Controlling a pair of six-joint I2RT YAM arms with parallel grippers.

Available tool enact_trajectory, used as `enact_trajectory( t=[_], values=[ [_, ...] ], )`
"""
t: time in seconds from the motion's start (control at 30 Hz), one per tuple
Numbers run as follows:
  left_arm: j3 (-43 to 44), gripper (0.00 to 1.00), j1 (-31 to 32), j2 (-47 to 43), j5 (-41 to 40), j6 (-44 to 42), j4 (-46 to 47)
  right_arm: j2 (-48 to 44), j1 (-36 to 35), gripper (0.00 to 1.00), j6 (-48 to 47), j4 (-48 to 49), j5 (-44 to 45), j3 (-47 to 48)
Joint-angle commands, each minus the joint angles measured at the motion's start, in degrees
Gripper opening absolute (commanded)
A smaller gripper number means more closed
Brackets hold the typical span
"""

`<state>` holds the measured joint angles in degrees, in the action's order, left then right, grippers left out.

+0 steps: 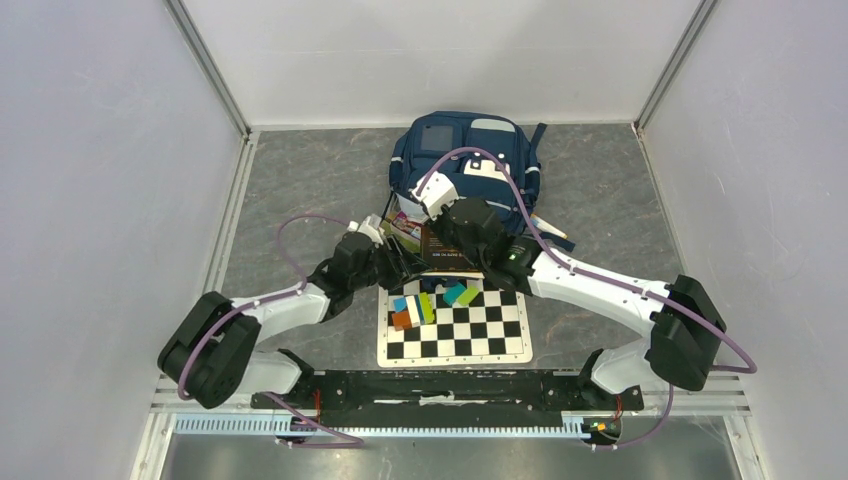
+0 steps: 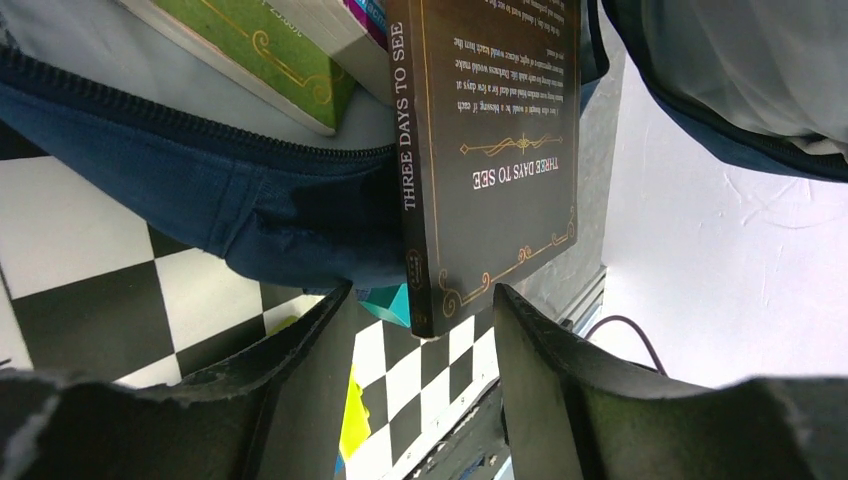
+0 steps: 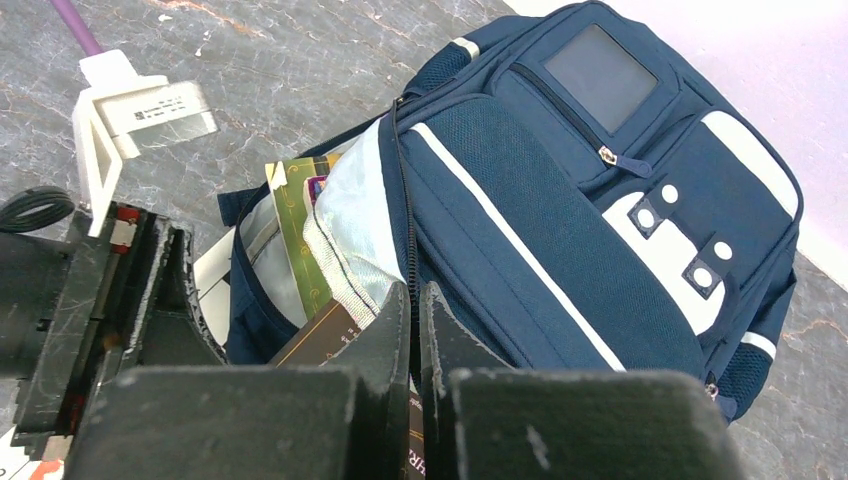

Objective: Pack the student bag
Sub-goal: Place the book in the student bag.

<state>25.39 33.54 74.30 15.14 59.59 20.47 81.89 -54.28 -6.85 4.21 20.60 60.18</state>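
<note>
The student bag (image 1: 480, 150), navy with pale stripes, lies at the back centre, its open mouth toward me. My right gripper (image 3: 415, 295) is shut on the bag's (image 3: 560, 200) zipper rim, holding the flap up; from above it (image 1: 440, 210) sits over the opening. A dark book titled "Three Days to See" (image 2: 500, 130) sticks out of the mouth beside a green book (image 2: 260, 50). My left gripper (image 2: 420, 300) is open. The dark book's near corner hangs between its fingertips, clear of the left finger. From above, the left gripper (image 1: 405, 262) is at the dark book's (image 1: 445, 255) near end.
A black-and-white chessboard mat (image 1: 490, 335) lies just in front of the bag, with several coloured blocks (image 1: 415, 308) along its far edge. White walls enclose the grey table on three sides. A purple cable (image 1: 300, 225) loops beside the left arm.
</note>
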Motion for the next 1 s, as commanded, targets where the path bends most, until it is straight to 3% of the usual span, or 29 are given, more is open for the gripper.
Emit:
enact_trajectory(
  t=[0.0, 0.13, 0.3, 0.5, 0.73, 0.97],
  values=[
    [2.6, 0.56, 0.9, 2.4, -0.2, 3.2, 5.6, -4.1, -0.9, 0.0, 0.5, 5.4, 0.6, 0.8],
    [3.0, 0.52, 2.2, 4.2, 0.0, 4.5, 7.1, -4.1, -0.9, 0.0, 0.4, 5.5, 0.7, 1.0],
    [2.2, 0.4, 2.5, 5.2, -0.3, 7.6, 11.9, -4.3, -0.9, 0.0, 0.3, 5.7, 0.7, 0.9],
    [1.5, 0.03, 2.5, 3.4, -5.4, 10.8, 16.8, -4.7, -0.9, 0.0, 0.3, 5.6, 0.9, 0.0],
    [1.6, 0.02, 2.3, -0.5, -17.4, 9.7, 16.4, -5.6, -1.0, 0.0, 0.1, 5.6, 1.4, -1.5],
    [8.2, 0.02, 2.0, 5.2, -23.7, 4.0, 16.1, -5.5, -1.1, 0.0, 0.3, 5.7, 1.2, -2.1]
  ],
)
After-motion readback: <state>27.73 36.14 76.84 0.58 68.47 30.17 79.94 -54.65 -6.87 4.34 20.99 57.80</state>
